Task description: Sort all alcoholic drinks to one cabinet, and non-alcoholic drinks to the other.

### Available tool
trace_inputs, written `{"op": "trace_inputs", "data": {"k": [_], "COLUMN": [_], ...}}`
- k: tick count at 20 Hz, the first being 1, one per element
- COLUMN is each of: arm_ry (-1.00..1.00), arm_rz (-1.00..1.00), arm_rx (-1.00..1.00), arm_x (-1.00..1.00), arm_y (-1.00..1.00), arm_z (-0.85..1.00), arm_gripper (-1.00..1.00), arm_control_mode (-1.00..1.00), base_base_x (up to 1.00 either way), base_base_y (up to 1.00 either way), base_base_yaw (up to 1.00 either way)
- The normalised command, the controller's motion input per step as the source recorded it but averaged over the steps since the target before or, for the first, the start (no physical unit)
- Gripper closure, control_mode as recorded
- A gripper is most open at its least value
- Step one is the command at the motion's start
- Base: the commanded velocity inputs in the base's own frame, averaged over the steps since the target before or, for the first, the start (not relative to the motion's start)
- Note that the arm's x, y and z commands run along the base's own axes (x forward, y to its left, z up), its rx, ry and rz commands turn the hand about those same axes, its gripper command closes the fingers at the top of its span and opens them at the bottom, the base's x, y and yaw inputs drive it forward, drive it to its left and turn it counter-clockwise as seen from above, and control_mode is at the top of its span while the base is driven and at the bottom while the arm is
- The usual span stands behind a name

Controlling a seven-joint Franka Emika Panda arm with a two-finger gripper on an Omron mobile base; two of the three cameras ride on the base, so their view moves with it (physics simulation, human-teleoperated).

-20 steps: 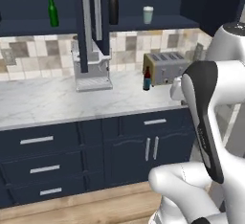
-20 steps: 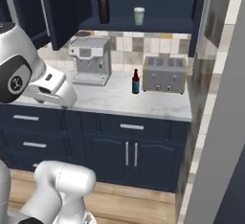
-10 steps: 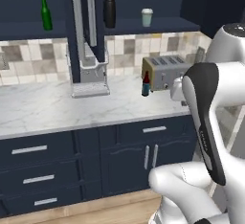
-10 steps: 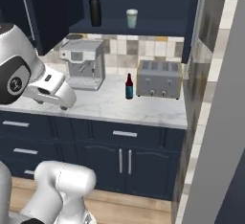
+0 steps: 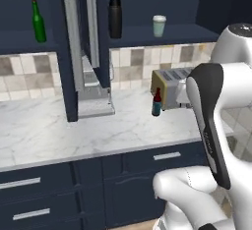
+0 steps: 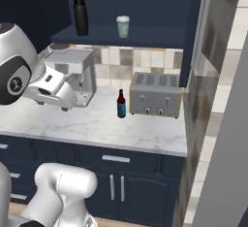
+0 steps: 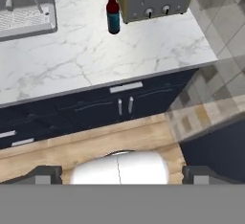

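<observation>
Jaws [image 7: 119, 173] spread wide and empty, tips at the bottom corners of the hand view, high over the wooden floor [image 7: 95, 144] in front of the drawers.

Brown bottle [image 5: 157, 102] upright on the marble surface [image 5: 44, 130], centre right of the left base view, just beside the toaster [image 5: 170, 87] (touching or not, cannot tell). Same bottle at centre of the right base view, left of the toaster; top centre of the hand view.

Green bottle [image 5: 37, 21] upright on the narrow cabinet's shelf [image 5: 24, 44], upper left of the left base view.

Black flask [image 5: 115, 18] and teal cup [image 5: 158, 26] upright on the wide shelf [image 5: 147, 35], top centre of that view, flask left of cup, well apart. Both at top centre-left of the right base view too.

Open cabinet door with long silver handle [image 5: 72, 37] hanging between the two shelves in the left base view, in front of the coffee machine [image 5: 94, 96].

Coffee machine at left centre of the right base view, partly behind the white arm [image 6: 29, 80].
</observation>
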Motion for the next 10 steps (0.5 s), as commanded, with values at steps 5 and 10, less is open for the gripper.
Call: {"op": "trace_inputs", "data": {"k": [5, 10], "arm_ry": [0.0, 0.0], "arm_rz": [0.0, 0.0], "arm_rx": [0.0, 0.0], "arm_x": [0.0, 0.0], "arm_y": [0.0, 0.0], "arm_z": [0.0, 0.0], "arm_gripper": [-1.0, -1.0], "arm_control_mode": [1.0, 1.0], "base_base_x": [0.61, 0.6], "base_base_y": [-0.48, -0.4], "base_base_yaw": [0.0, 0.0]}}
